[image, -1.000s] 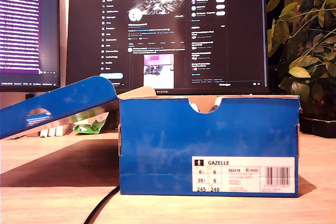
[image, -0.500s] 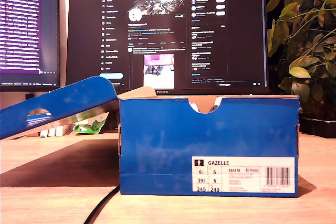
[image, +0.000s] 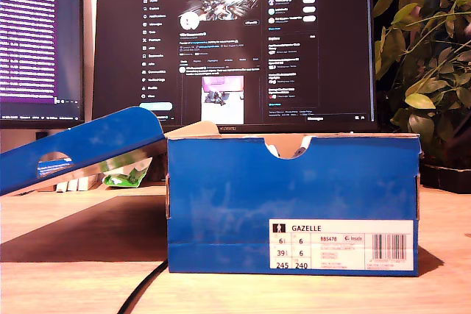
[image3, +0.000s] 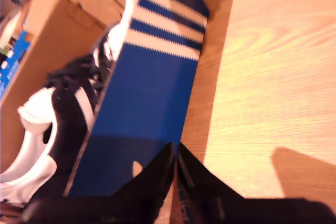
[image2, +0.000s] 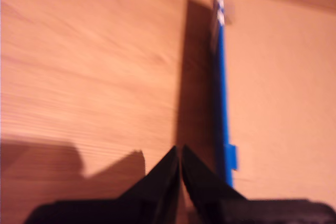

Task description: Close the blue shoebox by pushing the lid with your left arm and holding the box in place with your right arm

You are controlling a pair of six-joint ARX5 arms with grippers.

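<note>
Blue shoebox (image: pixel 293 204) stands on the wooden desk (image: pixel 59 233) at the exterior view's centre, label end facing the camera, top open. Lid (image: pixel 81 148) is swung out, tilted, toward the exterior view's left, short of closed. Bare desk lies along both sides of the box. My first gripper (image2: pixel 179 157), fingertips pressed together and empty, hovers over bare desk beside a thin blue edge. My second gripper (image3: pixel 175 153), likewise closed on nothing, sits above the striped blue side wall. Only the second wrist view shows the dark shoe (image3: pixel 65 124) inside. Neither gripper appears in the exterior view.
</note>
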